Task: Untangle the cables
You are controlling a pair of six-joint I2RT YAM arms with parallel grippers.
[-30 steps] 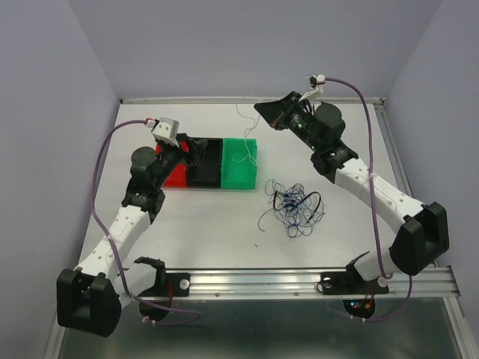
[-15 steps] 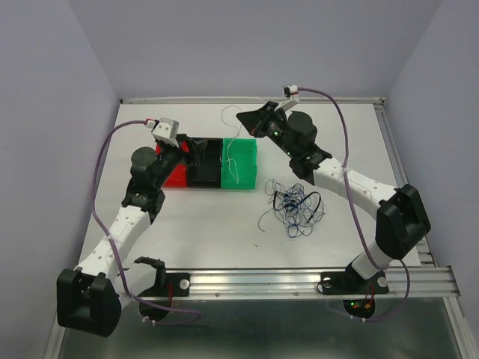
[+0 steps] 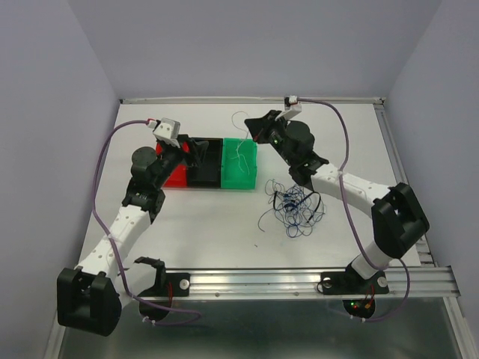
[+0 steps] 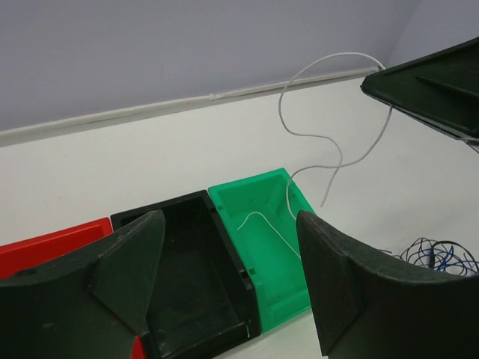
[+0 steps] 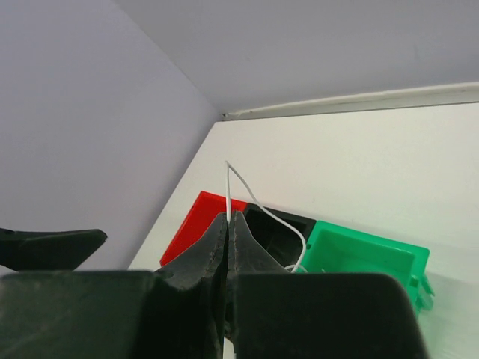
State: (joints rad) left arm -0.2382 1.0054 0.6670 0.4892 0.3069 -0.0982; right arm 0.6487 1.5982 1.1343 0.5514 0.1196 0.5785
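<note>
A tangle of thin black and dark blue cables (image 3: 294,208) lies on the white table, right of the bins; its edge shows in the left wrist view (image 4: 438,254). My right gripper (image 3: 253,129) is shut on a white cable (image 3: 241,153) above the back of the green bin (image 3: 239,184). The cable's free end hangs into that bin (image 4: 258,247). In the right wrist view the white cable (image 5: 258,203) sticks out between the closed jaws (image 5: 228,218). My left gripper (image 3: 196,149) is open and empty over the black bin (image 4: 194,299).
Red (image 3: 177,178), black (image 3: 203,170) and green bins stand side by side left of the table's centre. A raised white lip (image 3: 247,99) runs along the back of the table, and a metal rail (image 3: 314,278) along the front.
My right gripper has come down a little by the green bin, carrying the white cable, whose end hangs into the bin. The left arm has barely moved.
</note>
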